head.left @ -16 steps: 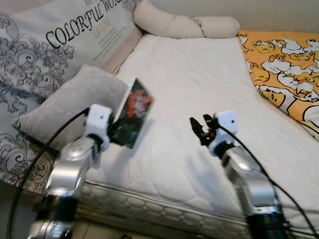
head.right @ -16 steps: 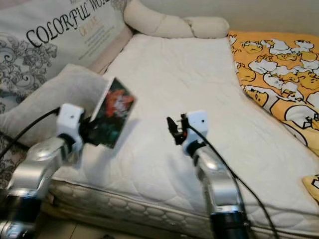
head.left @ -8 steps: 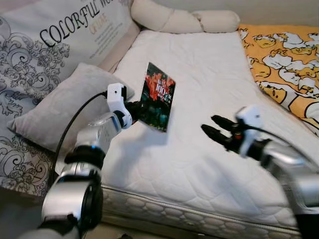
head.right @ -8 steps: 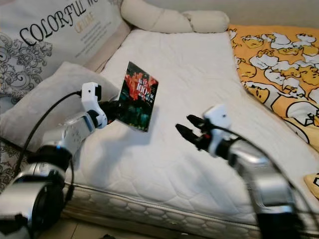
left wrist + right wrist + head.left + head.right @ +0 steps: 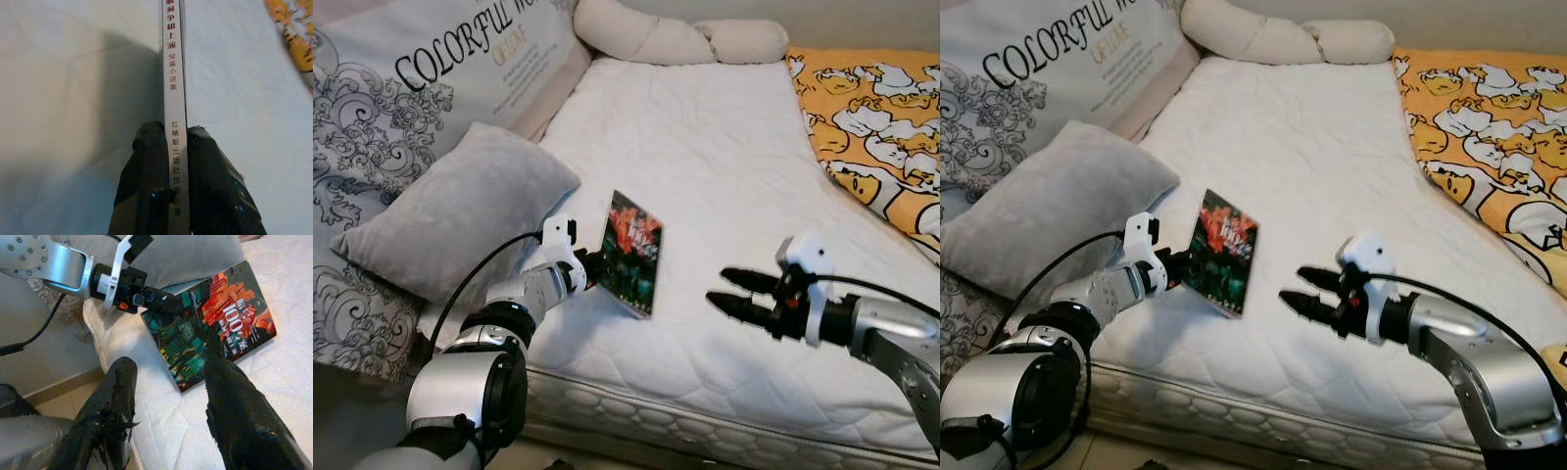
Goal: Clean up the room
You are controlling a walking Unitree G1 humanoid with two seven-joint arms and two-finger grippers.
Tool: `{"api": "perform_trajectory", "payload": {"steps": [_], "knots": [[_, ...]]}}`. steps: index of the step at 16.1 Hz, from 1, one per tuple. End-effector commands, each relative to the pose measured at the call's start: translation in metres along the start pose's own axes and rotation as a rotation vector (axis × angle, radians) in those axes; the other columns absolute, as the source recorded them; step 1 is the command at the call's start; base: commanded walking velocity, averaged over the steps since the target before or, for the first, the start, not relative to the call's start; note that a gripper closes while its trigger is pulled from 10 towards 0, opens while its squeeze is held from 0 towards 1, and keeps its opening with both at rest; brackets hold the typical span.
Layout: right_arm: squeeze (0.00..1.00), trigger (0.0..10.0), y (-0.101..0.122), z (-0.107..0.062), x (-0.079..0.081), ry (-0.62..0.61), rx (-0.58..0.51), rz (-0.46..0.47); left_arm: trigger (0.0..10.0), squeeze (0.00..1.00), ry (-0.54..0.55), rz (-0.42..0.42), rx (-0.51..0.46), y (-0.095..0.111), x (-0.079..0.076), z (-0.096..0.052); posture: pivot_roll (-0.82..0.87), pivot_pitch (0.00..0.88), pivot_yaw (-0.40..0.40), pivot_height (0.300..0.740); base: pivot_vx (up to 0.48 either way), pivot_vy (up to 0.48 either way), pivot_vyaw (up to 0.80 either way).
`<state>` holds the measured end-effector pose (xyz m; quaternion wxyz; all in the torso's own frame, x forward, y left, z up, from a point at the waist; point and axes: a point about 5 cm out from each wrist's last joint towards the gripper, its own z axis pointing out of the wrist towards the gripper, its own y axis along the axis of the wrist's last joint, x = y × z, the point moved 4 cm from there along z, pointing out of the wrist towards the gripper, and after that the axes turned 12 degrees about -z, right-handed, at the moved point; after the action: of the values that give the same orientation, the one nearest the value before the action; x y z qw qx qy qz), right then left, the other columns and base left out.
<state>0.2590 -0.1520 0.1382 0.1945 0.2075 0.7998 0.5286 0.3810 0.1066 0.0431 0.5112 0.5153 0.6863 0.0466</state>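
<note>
Over the near edge of the mattress point(image 5: 705, 176), from the head cameras, I am watching my left gripper point(image 5: 592, 271) holding the book point(image 5: 632, 253) clamped by its spine, cover tilted toward the right side; half a second ago it was riding higher, so I am bringing it down, and its lower corner is now at or just above the sheet beside the grey pillow point(image 5: 450, 220). My right gripper point(image 5: 732, 294) is hovering near the book, fingers parted, having swung in closer. Along the left wrist, both fingers point(image 5: 146, 181) are pinching the white spine with its Chinese print. Along the right wrist, the spread fingers point(image 5: 230, 396) are framing a dark green and red cover marked 100.
</note>
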Motion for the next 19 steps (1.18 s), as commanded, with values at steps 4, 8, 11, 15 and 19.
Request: {"api": "perform_trajectory", "payload": {"steps": [4,8,11,15,19], "knots": [[0.00,10.0,-0.002,0.001,0.008,0.044,0.049,-0.017,10.0,0.00,0.135,0.206,-0.043,0.016,0.020,-0.007,-0.23,0.049,0.055,0.740,0.000,0.000,0.00],[0.00,10.0,0.000,0.009,0.016,0.086,0.050,-0.019,10.0,0.82,0.196,0.283,-0.064,0.027,0.034,-0.015,-0.22,0.053,0.047,0.740,0.000,0.000,0.00],[0.00,10.0,0.000,0.011,0.017,0.086,0.049,-0.020,10.0,1.00,0.207,0.307,-0.061,0.027,0.036,-0.016,-0.23,0.049,0.049,0.740,0.000,0.000,0.00],[0.00,10.0,-0.001,0.014,0.018,0.085,0.050,-0.019,10.0,1.00,0.248,0.453,-0.078,0.036,0.037,-0.018,-0.23,0.042,0.052,0.740,0.000,0.000,0.00],[0.00,10.0,-0.001,0.018,0.016,0.076,0.045,-0.021,10.0,1.00,0.313,0.581,-0.127,0.052,0.043,-0.025,-0.22,0.019,0.055,0.740,0.000,0.000,0.00]]}}
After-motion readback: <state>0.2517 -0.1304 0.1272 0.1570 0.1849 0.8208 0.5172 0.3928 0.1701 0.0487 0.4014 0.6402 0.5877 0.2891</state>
